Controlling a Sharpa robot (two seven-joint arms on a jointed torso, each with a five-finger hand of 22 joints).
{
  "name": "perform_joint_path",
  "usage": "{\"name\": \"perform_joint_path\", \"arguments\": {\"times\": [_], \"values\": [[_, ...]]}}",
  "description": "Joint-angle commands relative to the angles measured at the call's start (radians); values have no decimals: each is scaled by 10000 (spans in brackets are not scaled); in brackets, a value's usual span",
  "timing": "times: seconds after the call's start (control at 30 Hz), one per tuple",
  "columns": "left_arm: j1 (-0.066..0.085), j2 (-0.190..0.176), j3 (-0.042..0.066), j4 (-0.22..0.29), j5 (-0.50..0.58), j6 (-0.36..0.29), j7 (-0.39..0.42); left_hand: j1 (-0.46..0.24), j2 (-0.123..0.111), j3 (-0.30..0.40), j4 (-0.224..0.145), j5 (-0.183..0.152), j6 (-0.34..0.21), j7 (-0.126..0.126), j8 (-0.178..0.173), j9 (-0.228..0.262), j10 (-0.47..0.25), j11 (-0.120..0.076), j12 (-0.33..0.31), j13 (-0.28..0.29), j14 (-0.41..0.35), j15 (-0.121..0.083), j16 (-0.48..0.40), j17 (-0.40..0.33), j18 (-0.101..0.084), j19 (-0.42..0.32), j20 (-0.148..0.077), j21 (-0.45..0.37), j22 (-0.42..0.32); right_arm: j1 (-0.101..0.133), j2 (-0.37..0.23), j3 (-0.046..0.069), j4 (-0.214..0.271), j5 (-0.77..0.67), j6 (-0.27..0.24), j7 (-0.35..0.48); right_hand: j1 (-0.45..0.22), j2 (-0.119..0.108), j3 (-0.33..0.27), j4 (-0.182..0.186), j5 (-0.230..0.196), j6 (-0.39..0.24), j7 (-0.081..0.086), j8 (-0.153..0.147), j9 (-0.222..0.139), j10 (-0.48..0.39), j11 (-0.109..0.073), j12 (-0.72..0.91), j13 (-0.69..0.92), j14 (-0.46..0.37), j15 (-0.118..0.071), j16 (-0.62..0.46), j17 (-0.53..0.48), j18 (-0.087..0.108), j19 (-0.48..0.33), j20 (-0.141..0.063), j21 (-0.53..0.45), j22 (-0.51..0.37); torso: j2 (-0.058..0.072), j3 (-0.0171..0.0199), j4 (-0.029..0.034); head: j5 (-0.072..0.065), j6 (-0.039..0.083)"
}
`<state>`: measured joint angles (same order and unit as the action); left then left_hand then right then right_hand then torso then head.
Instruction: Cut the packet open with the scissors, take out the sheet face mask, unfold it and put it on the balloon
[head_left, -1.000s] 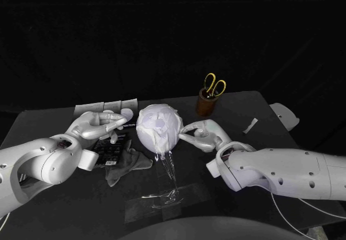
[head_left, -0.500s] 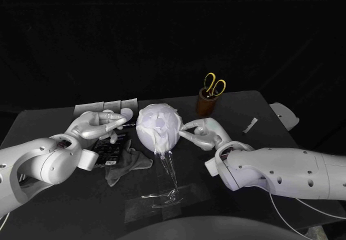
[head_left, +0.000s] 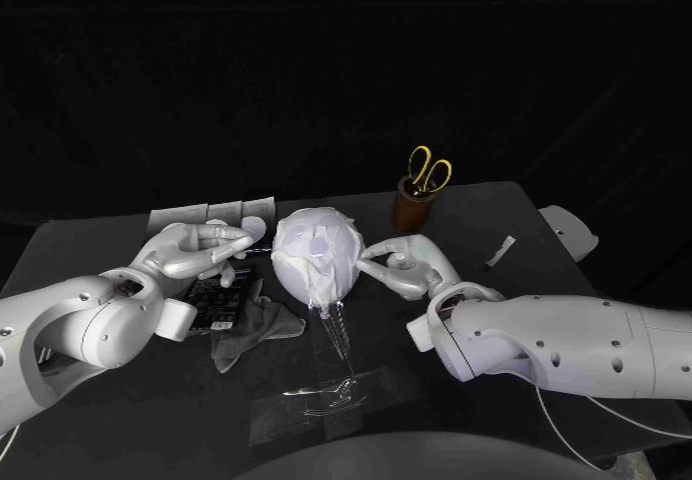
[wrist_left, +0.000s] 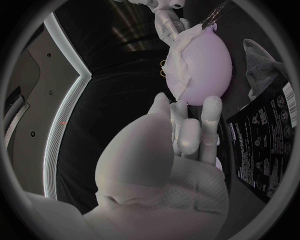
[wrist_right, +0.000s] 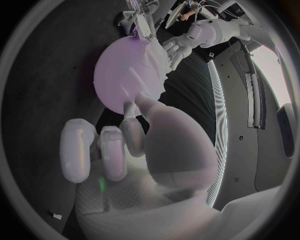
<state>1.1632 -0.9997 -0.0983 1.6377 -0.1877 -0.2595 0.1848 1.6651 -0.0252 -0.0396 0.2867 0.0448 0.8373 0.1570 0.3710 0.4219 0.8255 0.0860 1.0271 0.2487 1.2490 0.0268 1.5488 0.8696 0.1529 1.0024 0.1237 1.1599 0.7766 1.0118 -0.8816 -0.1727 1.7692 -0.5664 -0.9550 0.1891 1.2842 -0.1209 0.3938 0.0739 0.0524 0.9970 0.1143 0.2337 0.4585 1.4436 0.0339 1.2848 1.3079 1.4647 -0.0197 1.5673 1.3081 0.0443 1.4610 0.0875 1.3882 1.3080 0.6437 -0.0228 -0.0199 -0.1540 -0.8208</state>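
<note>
- On upright balloon (wrist_left: 209, 65), between both hands: draped sheet mask (head_left: 329, 255).
- Just beside its left: left hand (head_left: 195, 250), empty, fingers loose.
- Nearer, at its right: right hand (head_left: 408, 265), fingertip touching mask, gripping nothing.

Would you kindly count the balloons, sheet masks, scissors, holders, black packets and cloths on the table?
balloon: 1
sheet mask: 1
scissors: 1
brown holder: 1
black packet: 1
grey cloth: 1
Total: 6
</note>
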Motion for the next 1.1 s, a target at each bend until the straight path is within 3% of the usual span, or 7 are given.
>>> {"name": "perform_joint_path", "arguments": {"times": [0.03,0.27,0.43,1.1], "values": [[4,11,8,23,-21,134,62,69,-2,35,-9,36,-65,-1,-65,9,-47,11,10,8,22,12,49,9,44,46,19,65,7,-1,56,8,-28,-55,-48,20,169,92,76,-92,-38,206,-54,95,12,84,-37,75,1057,1060,-108,35,2627,-32,191,-69,79,2082,4,-4,1,-15,-5],[4,15,8,27,-21,134,63,69,-2,35,-9,36,-65,-1,-65,9,-47,11,10,8,22,12,49,9,44,46,19,65,7,0,154,11,-160,-56,-94,-82,516,504,388,-326,-38,809,-401,442,137,474,-323,858,1486,1060,-341,35,2627,-83,325,-244,321,2156,5,-5,4,-44,-14],[4,12,8,32,-21,133,61,69,-2,35,-9,36,-65,-1,-65,9,-47,11,10,8,22,12,49,9,44,46,19,65,7,1,194,21,-224,-47,-124,-39,517,609,538,-424,-37,1003,-532,689,281,618,-451,1112,1627,1060,-466,35,2627,-119,405,-382,469,2202,4,0,-2,-49,-16],[4,2,7,31,-21,146,52,110,0,47,-14,36,-72,4,-65,12,-57,15,9,13,15,17,46,2,45,37,22,69,5,2,38,33,-167,-39,-187,22,407,675,795,-524,-37,1086,-609,996,503,745,-532,1350,1766,1060,-549,35,2627,-147,464,-486,581,2236,1,4,-11,-108,-34]]}}
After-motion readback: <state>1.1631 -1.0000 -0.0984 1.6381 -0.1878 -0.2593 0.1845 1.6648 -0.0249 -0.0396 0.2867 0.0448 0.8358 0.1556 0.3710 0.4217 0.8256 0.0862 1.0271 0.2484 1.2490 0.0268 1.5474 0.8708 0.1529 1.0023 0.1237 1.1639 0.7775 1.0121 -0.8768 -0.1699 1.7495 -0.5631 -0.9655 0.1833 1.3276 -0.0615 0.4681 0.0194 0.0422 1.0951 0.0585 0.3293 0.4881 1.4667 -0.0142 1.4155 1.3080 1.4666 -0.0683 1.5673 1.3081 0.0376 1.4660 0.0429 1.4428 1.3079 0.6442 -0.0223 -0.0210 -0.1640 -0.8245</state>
